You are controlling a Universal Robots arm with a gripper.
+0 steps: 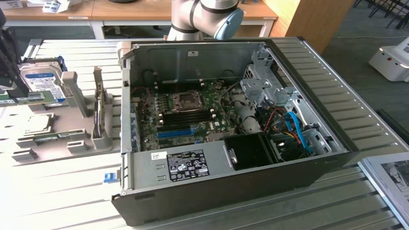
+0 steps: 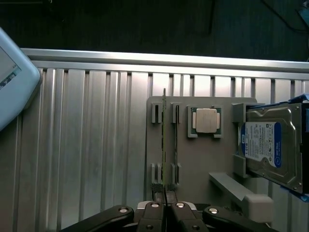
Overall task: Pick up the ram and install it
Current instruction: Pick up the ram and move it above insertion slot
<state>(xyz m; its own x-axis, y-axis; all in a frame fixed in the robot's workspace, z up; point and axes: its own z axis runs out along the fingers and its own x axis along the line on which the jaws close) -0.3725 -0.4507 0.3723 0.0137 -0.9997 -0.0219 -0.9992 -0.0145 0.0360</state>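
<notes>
Gripping the ram [image 2: 164, 140] partway along its length, the claw [image 2: 164, 188] has both fingers pressed together on the board. From the wrist view the ram shows edge-on, as a thin dark-green line with small bumps along it. It runs straight over the outermost row of slot posts on a grey holder [image 2: 193, 193]. Whether it sits in those posts or hangs just above them cannot be told.

Surface: a table [image 2: 96, 145] of ribbed aluminium slats, pale and reflective. Room: wooden desks [image 1: 128, 9] behind it and grey floor [image 1: 357, 33] on the exterior view's right.

Nearby on the holder:
- A second row of slot posts stands just beside the ram.
- A square processor chip [image 2: 206, 120] lies flat in its recess.
- A silver hard drive [image 2: 270, 145] with a blue-and-white label lies label up at the far side of the holder.

An open black computer case [image 1: 223, 191] lies on the table on the exterior view's right of the holder, well apart from the ram. Its green motherboard [image 1: 185, 110] faces up, with the case walls, a metal drive cage and loose blue and red cables around it. The robot arm [image 1: 201, 17] rises behind the case.
</notes>
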